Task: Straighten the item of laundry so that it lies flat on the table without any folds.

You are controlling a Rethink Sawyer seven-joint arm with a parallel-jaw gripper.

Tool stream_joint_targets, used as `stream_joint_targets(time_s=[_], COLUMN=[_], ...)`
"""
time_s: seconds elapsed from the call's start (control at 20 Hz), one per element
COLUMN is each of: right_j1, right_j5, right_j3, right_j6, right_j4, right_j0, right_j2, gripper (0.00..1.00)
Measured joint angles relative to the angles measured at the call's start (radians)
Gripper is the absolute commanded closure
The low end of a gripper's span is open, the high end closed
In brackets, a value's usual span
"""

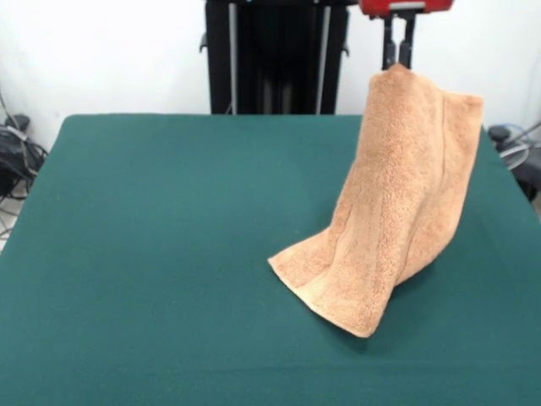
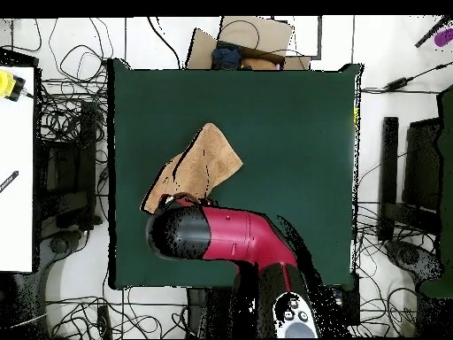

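I'm pinching one corner of the small orange-tan terry towel (image 1: 397,203) in my black two-finger claw (image 1: 398,61), fingers clenched on the fabric at the very top, so the cloth is hanging steeply while its lower end is resting on the dark green cloth-topped table (image 1: 152,254). Holding it high like this is letting gravity pull folds out; prob. the reason for the lift. It's not flat yet: a vertical crease is running down the middle and the bottom edge w/ the woven border band is curling on the tabletop.

Long axis is running from the held corner down to the low end on the table, leaning toward the camera side and a bit left in the front view. From overhead, the towel (image 2: 199,168) is stretching diagonally away from my red and black arm (image 2: 230,237), free end pointing toward the table's middle. Towel is sitting well inside the table edges, nearer the left edge in the overhead view. Tags: can't see them.
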Motion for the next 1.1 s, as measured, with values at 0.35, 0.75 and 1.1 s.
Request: stream_joint_targets(time_s=[0.35, 0.75, 1.1], right_j1=[0.0, -0.006, -0.007], right_j5=[-0.03, -0.251, -0.378], right_j3=[0.016, 0.109, 0.187], right_j6=[0.0, 0.0, 0.0], right_j4=[-0.022, -0.092, -0.096], right_j0=[0.008, 0.07, 0.082], right_j2=[0.0, -0.011, -0.011], gripper=[1.0, 1.0, 1.0])
